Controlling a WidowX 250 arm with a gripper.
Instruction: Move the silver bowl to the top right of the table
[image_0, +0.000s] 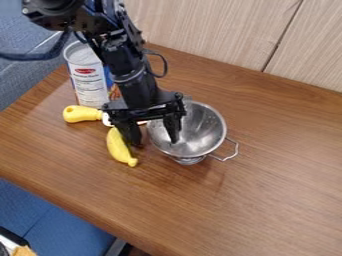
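Camera view's got the silver bowl (206, 127) around mid tabletop (280, 200), gripper (156, 143) spread pretty wide astride its rim, holding nothing, banana (118, 146) near it.

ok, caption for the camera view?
Open black two-finger claw at the rim of a silver metal bowl, beside a curved yellow banana on a brown wooden table.

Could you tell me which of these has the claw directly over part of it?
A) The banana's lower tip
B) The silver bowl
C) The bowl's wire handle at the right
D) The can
B: the claw hangs at the left side of the silver bowl, with one finger in front of the bowl's inside.
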